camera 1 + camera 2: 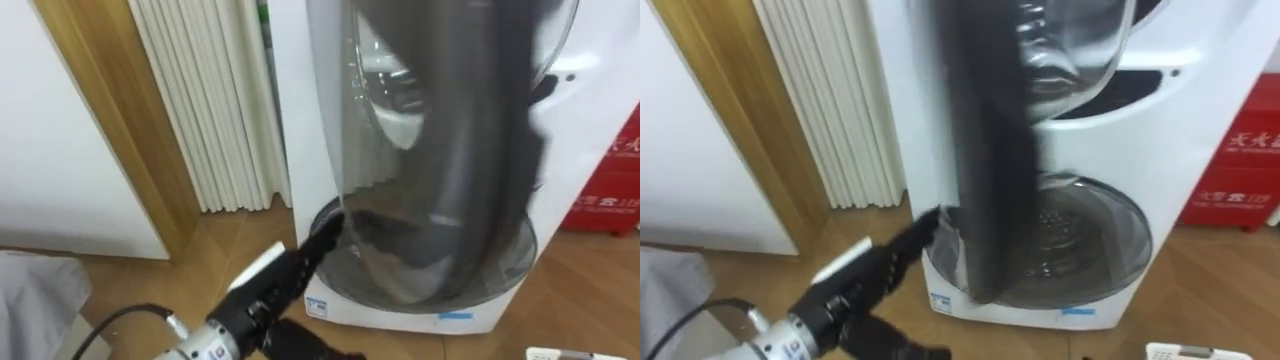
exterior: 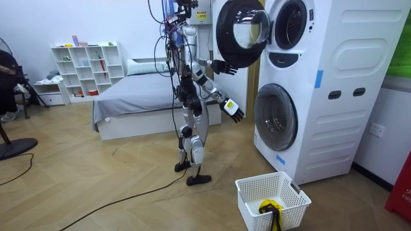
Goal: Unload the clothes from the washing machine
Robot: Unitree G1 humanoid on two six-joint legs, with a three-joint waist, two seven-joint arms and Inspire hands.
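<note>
Left eye view: upper door (image 1: 450, 150) of washing machine (image 1: 585, 110) stands swung open toward robot, seen edge-on, long axis upright; dark ring, glass bowl. Left hand (image 1: 290, 272) comes from lower left, fingers straight, pointing at lower door (image 1: 505, 250), holding nothing. Wood floor (image 1: 230, 245).

Right eye view: red box (image 1: 1240, 170) right of machine.

Room view: robot stands before stacked white machines. Right hand (image 2: 221, 66) held below open door, fingers spread, empty. Yellow-and-dark cloth piece (image 2: 270, 206) lies in white basket (image 2: 253, 189) on floor. Bed (image 2: 141, 96) behind.
</note>
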